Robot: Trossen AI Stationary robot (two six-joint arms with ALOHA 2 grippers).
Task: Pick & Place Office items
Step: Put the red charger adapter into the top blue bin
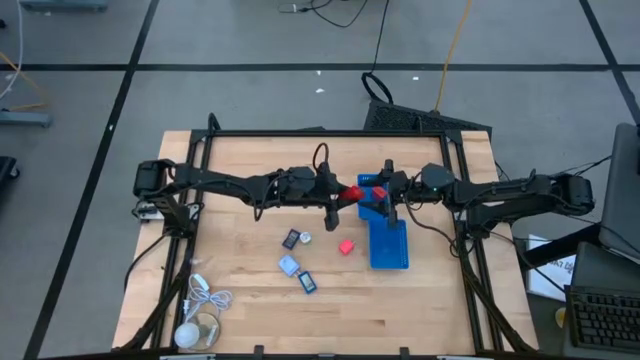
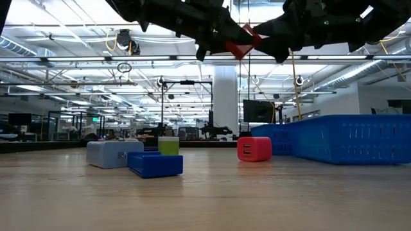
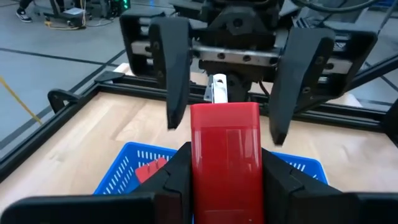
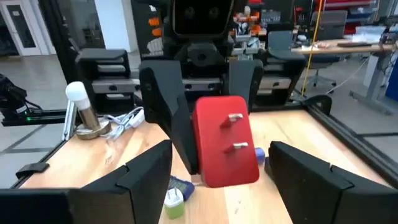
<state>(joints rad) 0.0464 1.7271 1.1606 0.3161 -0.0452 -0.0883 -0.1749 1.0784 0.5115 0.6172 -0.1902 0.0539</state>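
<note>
A red blocky plug (image 1: 352,193) with two metal prongs (image 4: 235,130) hangs in the air between my two grippers, high above the table in the low view (image 2: 241,43). My left gripper (image 1: 340,194) is shut on it. My right gripper (image 1: 374,192) faces it, open. Its two fingers (image 4: 146,171) stand on either side of the pronged end without touching. Other office items rest on the table: a black one (image 1: 291,238), a red one (image 1: 346,246), a pale grey-blue one (image 1: 289,265) and a blue one (image 1: 307,282). My left gripper pinches the red plug by its two long sides (image 3: 194,146) between its two fingers. The fingers come level from the table's left and lie along the plug. The plug is lifted clear, level, its pronged end (image 3: 217,88) pointing at my right gripper.
A blue tray (image 1: 388,240) stands right of centre, below my right gripper, with a red piece (image 3: 151,171) inside. A coiled white cable (image 1: 205,297) and a round white object (image 1: 190,335) lie at the near left corner. A black frame (image 1: 330,133) borders the table.
</note>
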